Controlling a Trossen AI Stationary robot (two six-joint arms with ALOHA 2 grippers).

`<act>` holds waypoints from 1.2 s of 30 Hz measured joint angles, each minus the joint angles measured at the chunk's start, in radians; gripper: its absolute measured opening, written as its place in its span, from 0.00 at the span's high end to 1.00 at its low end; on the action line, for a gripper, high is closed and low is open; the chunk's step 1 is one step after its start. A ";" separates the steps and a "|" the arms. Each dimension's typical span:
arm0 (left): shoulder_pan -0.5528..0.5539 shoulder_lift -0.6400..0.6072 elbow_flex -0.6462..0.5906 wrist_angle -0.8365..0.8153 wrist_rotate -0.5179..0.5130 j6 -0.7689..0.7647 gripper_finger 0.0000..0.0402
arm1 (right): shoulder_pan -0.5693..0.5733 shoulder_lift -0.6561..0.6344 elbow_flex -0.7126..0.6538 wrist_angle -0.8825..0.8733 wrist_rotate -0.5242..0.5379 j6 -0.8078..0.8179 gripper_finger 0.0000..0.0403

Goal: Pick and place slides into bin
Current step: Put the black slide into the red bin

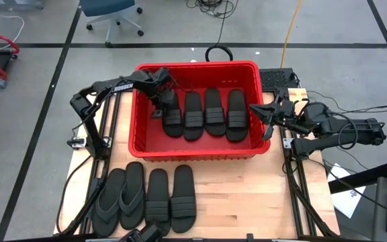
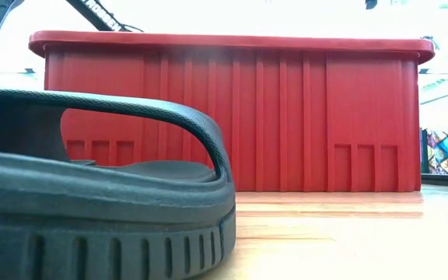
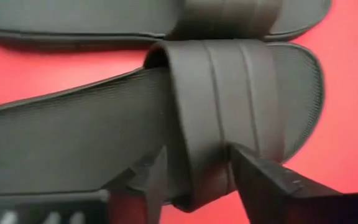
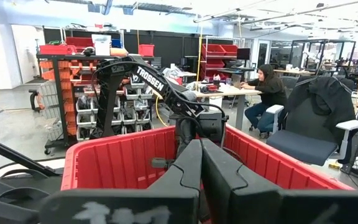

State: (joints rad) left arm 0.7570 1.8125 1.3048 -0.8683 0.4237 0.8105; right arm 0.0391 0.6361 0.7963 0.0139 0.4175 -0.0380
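Inside the red bin point(image 1: 146, 144), left gripper point(image 3: 194, 171) spread around a slide's ribbed strap point(image 3: 229, 106), three slides point(image 1: 213, 113) alongside, right gripper point(image 1: 269, 113) pressed together at the bin's edge

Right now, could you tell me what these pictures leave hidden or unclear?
- High view: left gripper covers part of the slide under it.
- Low view: the bin wall hides its contents; a near slide blocks the left.
- High view: a dark object is cut off by the bottom edge.

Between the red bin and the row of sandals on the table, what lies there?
Only bare wooden table separates the bin from the row of sandals, seen in the high view.
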 joint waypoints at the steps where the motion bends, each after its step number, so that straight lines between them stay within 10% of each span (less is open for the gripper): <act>1: 0.000 -0.004 0.000 0.002 -0.010 -0.011 0.54 | 0.000 0.000 0.000 0.000 0.000 0.000 1.00; 14: -0.048 -0.257 0.140 -0.011 -0.082 -0.121 0.37 | 0.000 0.000 0.000 -0.048 0.000 -0.003 1.00; 21: -0.075 -0.532 0.139 0.522 0.514 -0.556 0.64 | -0.028 -0.022 -0.017 -0.048 -0.062 0.026 1.00; 25: -0.086 -0.626 -0.037 1.010 0.651 -0.970 0.91 | -0.096 -0.065 -0.079 -0.049 -0.177 0.122 1.00; 29: -0.146 -0.703 -0.258 1.247 0.549 -1.274 0.97 | -0.135 -0.104 -0.142 -0.050 -0.266 0.181 1.00; 36: -0.345 -0.897 -0.537 1.162 0.063 -1.157 1.00 | -0.143 -0.116 -0.174 -0.047 -0.382 0.186 1.00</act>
State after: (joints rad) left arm 0.4119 0.9156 0.7681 0.2938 0.4865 -0.3463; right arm -0.1036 0.5205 0.6224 -0.0330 0.0359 0.1479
